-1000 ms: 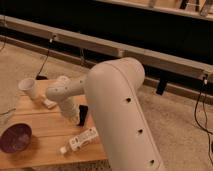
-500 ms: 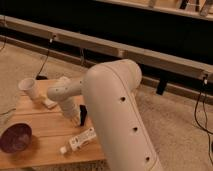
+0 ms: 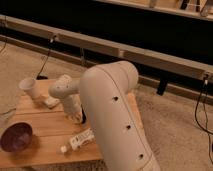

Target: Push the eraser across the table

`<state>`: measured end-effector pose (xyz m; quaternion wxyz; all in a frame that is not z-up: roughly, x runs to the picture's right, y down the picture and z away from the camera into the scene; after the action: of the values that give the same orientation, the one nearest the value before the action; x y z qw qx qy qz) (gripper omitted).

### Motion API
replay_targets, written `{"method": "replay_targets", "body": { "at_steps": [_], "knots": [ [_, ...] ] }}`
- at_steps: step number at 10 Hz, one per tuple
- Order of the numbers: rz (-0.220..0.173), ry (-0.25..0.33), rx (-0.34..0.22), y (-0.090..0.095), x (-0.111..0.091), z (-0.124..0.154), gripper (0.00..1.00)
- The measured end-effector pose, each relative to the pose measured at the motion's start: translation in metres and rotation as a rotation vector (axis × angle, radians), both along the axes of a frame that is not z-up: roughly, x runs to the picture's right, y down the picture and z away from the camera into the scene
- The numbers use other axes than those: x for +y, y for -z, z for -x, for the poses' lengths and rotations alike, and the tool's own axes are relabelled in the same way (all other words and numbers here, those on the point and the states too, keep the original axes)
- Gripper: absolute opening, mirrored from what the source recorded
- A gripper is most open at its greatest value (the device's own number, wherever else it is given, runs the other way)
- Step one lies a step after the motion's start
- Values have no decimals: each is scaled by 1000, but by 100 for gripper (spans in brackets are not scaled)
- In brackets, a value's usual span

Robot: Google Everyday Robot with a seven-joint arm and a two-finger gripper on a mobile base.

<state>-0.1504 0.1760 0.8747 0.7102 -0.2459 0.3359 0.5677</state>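
Watching the fingers (image 3: pixel 75 115) low over the desk (image 3: pixel 45 132), eraser (image 3: pixel 83 115) just beside them, we fear a glancing push spins it aside; their opening we cannot tell.

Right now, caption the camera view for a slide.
Robot gripper low over the wooden table beside the black eraser, bowl nearby.

table (image 3: pixel 46 126) | cup (image 3: pixel 30 88), bowl (image 3: pixel 16 136), bottle (image 3: pixel 80 140), block (image 3: pixel 51 102), eraser (image 3: pixel 83 115) | tool (image 3: pixel 77 118) low at mid-table
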Motion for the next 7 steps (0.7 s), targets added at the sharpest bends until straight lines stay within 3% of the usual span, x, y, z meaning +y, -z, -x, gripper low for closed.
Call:
{"method": "replay_targets", "body": {
  "at_steps": [6, 7],
  "knots": [
    [-104, 40, 127, -32, -69, -54, 0],
    [-174, 33, 152, -34, -107, -66, 0]
  ]
}}
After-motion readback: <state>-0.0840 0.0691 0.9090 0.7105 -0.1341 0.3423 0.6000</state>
